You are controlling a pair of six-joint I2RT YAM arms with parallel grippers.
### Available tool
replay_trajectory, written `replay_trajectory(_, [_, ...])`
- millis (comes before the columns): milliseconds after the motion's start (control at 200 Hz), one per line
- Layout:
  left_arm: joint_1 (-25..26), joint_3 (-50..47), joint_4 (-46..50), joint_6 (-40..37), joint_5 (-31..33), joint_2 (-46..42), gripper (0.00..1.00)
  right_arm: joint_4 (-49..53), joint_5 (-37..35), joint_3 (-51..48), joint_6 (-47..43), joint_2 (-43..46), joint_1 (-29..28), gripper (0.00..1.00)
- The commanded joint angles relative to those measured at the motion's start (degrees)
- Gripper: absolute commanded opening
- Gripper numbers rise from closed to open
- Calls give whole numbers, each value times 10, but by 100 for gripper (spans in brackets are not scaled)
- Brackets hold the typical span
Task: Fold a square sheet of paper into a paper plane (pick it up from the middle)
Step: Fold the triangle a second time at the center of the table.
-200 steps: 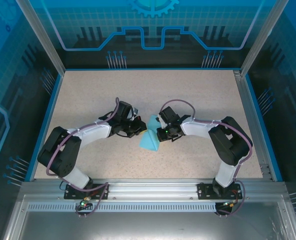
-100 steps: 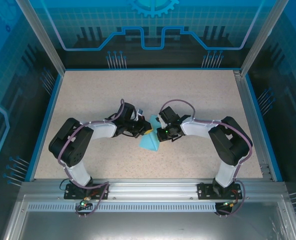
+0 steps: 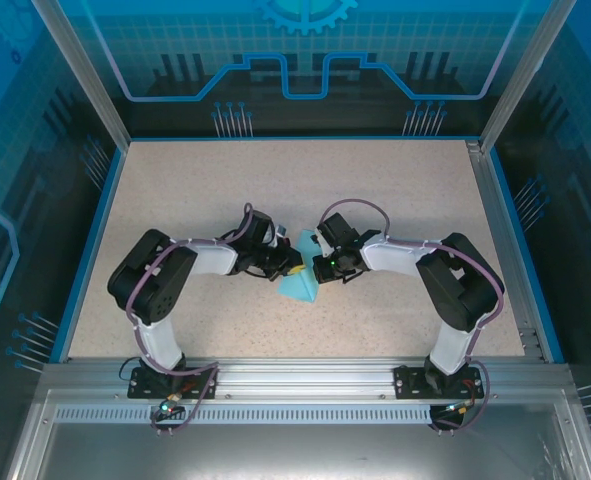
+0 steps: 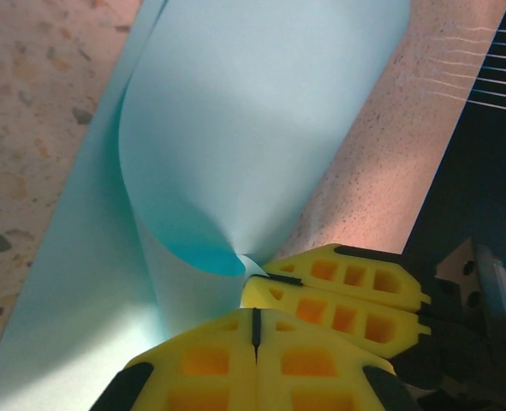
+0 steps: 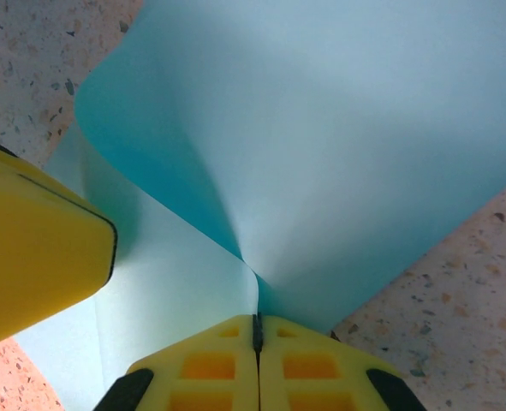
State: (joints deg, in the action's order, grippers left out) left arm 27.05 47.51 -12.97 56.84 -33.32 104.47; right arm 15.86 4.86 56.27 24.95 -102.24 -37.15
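The square sheet of paper (image 3: 300, 285) lies light blue at the table's middle, bent upward into a curl (image 4: 261, 111) (image 5: 338, 128). My right gripper (image 3: 314, 263) (image 5: 255, 321) is shut on a pinched fold of it, and the paper runs straight into the closed jaws. My left gripper (image 3: 293, 264) (image 4: 254, 318) is shut, tips just in front of the right gripper (image 4: 257, 274), over the sheet's lower flap; nothing shows between its jaws. One of the left fingers (image 5: 38, 248) shows yellow at the left of the right wrist view. No paper plane is in view.
The speckled table (image 3: 405, 190) has a blue rim, with aluminium posts at its corners. Both forearms angle inward and meet at the middle. Bare tabletop lies behind and to both sides of the sheet.
The left arm has drawn its elbow in and pushed its shut gripper rightward up to the paper and the right gripper. The right arm and the sheet have stayed put.
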Motion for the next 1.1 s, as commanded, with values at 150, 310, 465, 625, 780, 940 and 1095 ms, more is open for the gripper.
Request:
replay_trajectory(150, [3,1,26,-29,19,28,0,15,-4,5,-4,-18,-7,6])
replay_trajectory(310, [4,-7,37,-38,30,48,0,14,-1,11,0,-17,-6,7])
replay_trajectory(465, [5,-21,43,-45,38,50,0,19,-1,15,3,-9,-6,10])
replay_trajectory(625, [4,-25,45,-50,38,47,0,24,2,14,23,32,2,23])
replay_trajectory(780, [4,-24,48,-54,40,45,0,19,6,-11,48,96,25,38])
replay_trajectory(940, [4,-19,49,-55,39,45,0,-17,87,-34,72,123,31,33])
replay_trajectory(1095, [5,-17,50,-56,36,45,0,-79,167,-39,127,96,-1,11])
